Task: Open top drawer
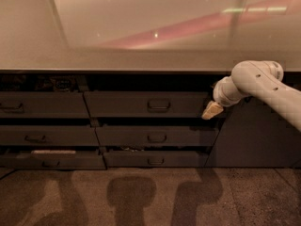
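The top drawer (pixel 122 104) is the wide dark grey front just under the countertop, in the middle column. Its small rounded pull handle (pixel 159 105) sits at the centre. A dark gap shows between the front's upper edge and the counter. My gripper (pixel 212 110) hangs off the white arm (pixel 263 84) that reaches in from the right. It is at the drawer front's right end, at handle height and well right of the handle. Whether it touches the front cannot be told.
Two shallower dark drawers (pixel 155 137) (pixel 153 160) lie below the top one. A left column holds three more drawers (pixel 42 105), with small items (pixel 61 83) showing above its top one. A glossy countertop (pixel 141 55) overhangs everything. A plain dark panel (pixel 254 135) stands at the right, above speckled floor (pixel 141 197).
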